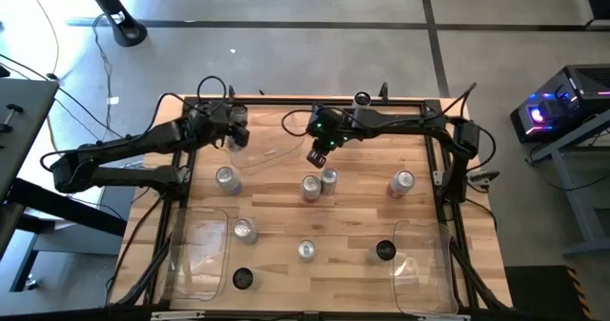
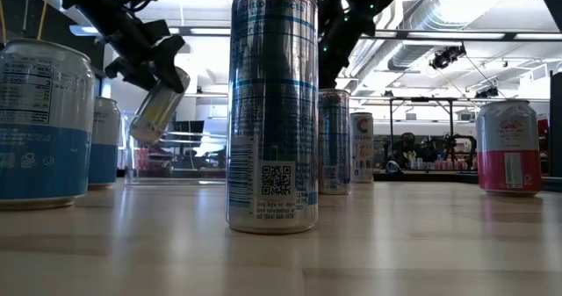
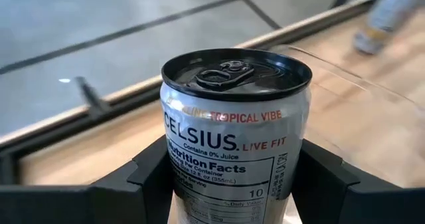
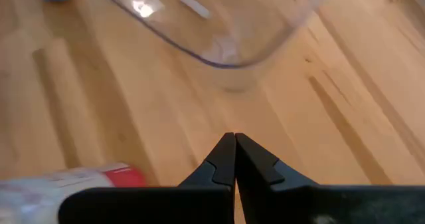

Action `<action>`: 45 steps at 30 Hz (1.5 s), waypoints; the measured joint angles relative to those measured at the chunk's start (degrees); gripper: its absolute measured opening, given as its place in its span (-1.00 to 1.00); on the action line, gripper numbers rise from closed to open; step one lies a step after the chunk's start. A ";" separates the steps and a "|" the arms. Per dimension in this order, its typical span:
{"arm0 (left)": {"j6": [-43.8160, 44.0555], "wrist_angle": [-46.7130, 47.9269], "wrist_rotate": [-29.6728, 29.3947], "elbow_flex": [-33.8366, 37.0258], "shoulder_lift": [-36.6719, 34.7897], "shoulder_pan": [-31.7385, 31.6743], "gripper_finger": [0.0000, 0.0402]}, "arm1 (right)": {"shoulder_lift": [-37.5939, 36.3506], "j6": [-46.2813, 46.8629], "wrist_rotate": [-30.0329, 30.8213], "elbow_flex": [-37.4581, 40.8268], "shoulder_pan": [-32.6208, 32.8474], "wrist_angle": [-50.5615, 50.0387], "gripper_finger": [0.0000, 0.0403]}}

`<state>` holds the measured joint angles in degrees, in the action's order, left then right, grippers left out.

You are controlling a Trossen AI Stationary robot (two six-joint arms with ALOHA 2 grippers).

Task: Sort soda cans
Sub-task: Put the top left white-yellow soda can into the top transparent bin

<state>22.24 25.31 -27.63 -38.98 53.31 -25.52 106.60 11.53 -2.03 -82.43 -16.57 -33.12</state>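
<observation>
High view: black-topped can (image 1: 243, 279) just right of left bin (image 1: 193, 254).

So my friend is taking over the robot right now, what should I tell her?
Left gripper: shut on a black-topped Celsius can, held in the air over the clear bin at the far edge of the table.
Right gripper: shut, holding nothing, hovering near the table's middle.
Cans: nine stand loose on the table: two close together in the middle, a red-and-silver can to the right, one at the far edge behind the right arm, the others nearer the front; a black-topped one stands just right of the front left bin.
Done: nearly nothing sorted.
Left: drop the held can, then sort the rest.
</observation>
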 joint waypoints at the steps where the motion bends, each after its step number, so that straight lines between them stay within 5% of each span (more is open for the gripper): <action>1: -0.10 0.14 -0.99 0.00 -0.01 -0.13 0.09 | 0.03 -0.01 0.03 0.02 -0.30 -0.21 -1.00; 13: -16.90 -0.02 -9.73 0.00 -0.01 -7.02 0.09 | -0.02 -0.01 -0.82 0.00 -1.82 1.20 -1.00; 17: -19.60 -5.48 -8.64 0.00 -0.36 -10.10 0.09 | -0.02 -0.04 -0.80 0.00 -1.82 1.22 -1.00; 23: -16.49 -15.22 -2.34 0.00 -0.43 -11.27 0.09 | 0.00 -0.68 0.21 0.00 -2.47 7.62 -1.00; 33: -7.67 -10.61 4.93 0.00 -1.83 -6.76 0.09 | 5.26 11.32 -0.08 -0.02 -4.97 22.52 -1.00; 39: -5.41 -4.90 4.06 0.00 -2.26 -2.81 0.09 | 8.31 17.40 -0.56 0.00 -5.10 31.10 -1.00; 45: -2.82 2.37 -3.77 0.00 -2.24 -1.02 0.09 | 10.51 23.62 -1.15 0.00 -5.19 34.55 -1.00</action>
<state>19.42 27.68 -31.41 -38.98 51.07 -26.55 117.11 35.15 -3.18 -82.43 -21.76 1.43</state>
